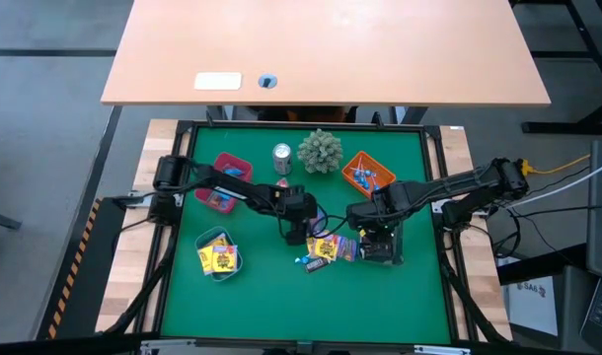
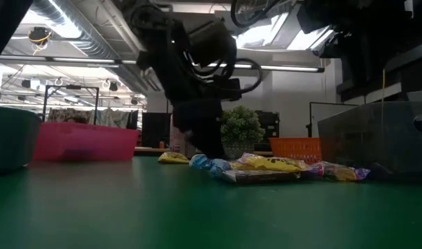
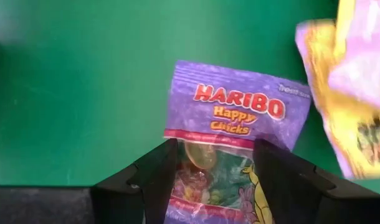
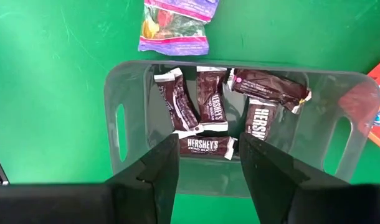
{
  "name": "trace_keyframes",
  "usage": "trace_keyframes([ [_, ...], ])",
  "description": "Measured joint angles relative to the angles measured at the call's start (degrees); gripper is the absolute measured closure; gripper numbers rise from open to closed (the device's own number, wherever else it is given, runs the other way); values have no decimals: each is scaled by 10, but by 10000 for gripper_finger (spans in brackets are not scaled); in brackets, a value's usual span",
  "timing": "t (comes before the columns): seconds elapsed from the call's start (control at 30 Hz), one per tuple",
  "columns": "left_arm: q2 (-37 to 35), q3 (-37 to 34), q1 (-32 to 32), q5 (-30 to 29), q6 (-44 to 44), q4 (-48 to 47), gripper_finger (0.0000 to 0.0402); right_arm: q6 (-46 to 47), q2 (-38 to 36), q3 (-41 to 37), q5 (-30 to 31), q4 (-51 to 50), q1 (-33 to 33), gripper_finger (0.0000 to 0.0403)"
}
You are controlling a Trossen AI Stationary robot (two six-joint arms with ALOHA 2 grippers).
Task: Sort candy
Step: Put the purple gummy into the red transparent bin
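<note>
A purple Haribo packet [image 3: 233,106] lies flat on the green mat, and my left gripper [image 3: 215,146] is open with a finger on either side of its near end, low over the table [image 1: 297,235]. More candy [image 1: 326,248] lies in a small heap beside it, and another yellow and purple packet [image 3: 352,93] lies close by. My right gripper [image 4: 209,140] hangs open above a clear grey tray [image 4: 124,124] that holds several dark brown bars [image 4: 212,102]. It holds nothing.
A pink tray [image 1: 222,182], a grey tray with yellow packets [image 1: 219,256] and an orange tray with blue pieces [image 1: 368,173] stand around the heap. A silver can [image 1: 282,156] and a green spiky plant ball [image 1: 321,150] stand at the far side.
</note>
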Motion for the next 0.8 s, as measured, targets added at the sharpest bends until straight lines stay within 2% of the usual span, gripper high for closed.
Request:
trace_keyframes([
  [0.13,17,3,4,1,-3,11,193,0,0,0,0,0,0,237],
  [0.27,20,3,3,1,-3,11,212,0,0,0,0,1,0,237],
  [0.8,-6,-1,2,8,-5,-18,362,0,0,0,0,20,0,237],
])
